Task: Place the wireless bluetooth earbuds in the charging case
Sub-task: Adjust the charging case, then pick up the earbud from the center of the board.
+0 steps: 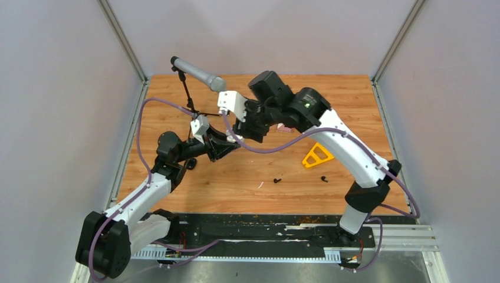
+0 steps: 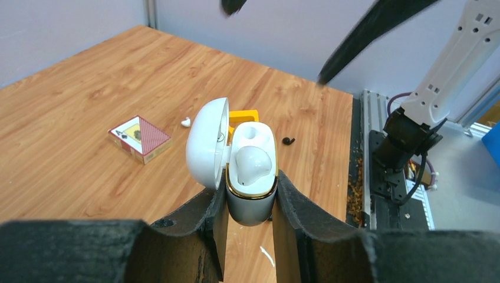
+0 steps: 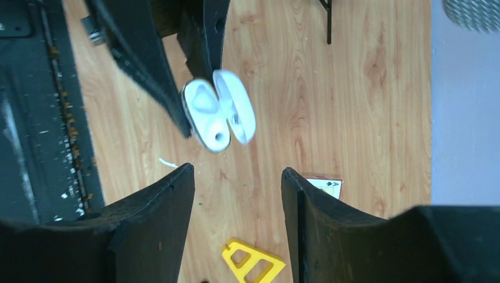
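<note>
Your wood-grain bench [image 1: 365, 112] reads warm orange-brown with darker streaks. The glossy white oval charging case [image 2: 252, 207] has a thin gold rim, and the small white earbud [image 2: 253, 164] in it matches the shell. Your left claw [image 2: 250, 191] and right claw [image 3: 237, 172] are matt black. Toward the bench's right edge you have a bright yellow triangular plastic frame [image 1: 317, 155]. Near its front edge are a tiny black earbud [image 1: 277, 180] and a second black earbud [image 1: 323, 178]. The flat playing-card box [image 2: 140, 138] shows red cross-hatching bordered in white.

Bare table [image 1: 236, 197] at front and far right allows passage; microphone stand [image 1: 187, 97], yellow triangle [image 1: 317, 155] and raised left gripper [image 2: 250, 188] holding the charging case [image 2: 206, 141] obstruct.
</note>
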`<act>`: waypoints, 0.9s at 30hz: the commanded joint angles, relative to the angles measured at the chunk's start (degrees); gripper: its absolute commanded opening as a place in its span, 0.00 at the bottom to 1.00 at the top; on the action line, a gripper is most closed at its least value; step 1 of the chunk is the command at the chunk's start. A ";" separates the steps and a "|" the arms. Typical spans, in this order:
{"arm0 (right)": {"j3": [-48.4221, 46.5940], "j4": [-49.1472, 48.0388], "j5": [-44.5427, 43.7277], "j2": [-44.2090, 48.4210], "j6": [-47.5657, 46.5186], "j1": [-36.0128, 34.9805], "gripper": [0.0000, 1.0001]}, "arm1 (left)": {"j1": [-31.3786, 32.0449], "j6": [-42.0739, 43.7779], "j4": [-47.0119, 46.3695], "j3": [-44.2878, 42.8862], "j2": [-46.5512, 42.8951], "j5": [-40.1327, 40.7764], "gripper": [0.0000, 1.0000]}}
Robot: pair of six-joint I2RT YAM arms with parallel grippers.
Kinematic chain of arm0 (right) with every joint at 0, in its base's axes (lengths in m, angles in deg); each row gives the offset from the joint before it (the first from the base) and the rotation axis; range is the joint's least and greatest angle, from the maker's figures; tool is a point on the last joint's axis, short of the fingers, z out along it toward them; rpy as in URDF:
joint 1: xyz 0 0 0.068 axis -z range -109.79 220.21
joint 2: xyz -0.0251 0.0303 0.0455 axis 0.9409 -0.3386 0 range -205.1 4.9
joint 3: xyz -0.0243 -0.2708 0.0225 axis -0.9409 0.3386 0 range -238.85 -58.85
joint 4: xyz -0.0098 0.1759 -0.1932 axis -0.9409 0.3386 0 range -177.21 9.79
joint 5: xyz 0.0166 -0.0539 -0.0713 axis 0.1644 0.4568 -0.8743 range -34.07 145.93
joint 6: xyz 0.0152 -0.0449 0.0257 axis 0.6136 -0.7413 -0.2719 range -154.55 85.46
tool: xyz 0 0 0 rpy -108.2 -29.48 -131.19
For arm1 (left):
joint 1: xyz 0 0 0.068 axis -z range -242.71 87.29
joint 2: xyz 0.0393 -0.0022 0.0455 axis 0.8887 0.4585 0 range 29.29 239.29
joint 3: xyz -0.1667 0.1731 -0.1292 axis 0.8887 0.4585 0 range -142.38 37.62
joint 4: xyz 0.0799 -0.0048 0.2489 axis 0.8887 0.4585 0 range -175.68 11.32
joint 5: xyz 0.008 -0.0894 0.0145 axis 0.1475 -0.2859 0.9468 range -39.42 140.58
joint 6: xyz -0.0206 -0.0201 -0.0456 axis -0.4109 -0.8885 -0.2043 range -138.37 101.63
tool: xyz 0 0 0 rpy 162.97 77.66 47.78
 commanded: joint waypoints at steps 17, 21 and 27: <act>20.83 -1.33 10.80 -6.43 -9.01 42.57 0.32 | 0.12 3.19 0.98 -6.26 1.15 -5.59 0.00; 16.76 -0.46 5.09 -16.08 -13.65 42.62 0.34 | 0.09 3.30 2.55 -6.11 0.31 -4.86 0.00; 11.97 -4.25 -0.17 -23.78 -9.15 40.57 0.35 | -0.45 3.57 4.75 -6.10 -0.37 -4.01 0.00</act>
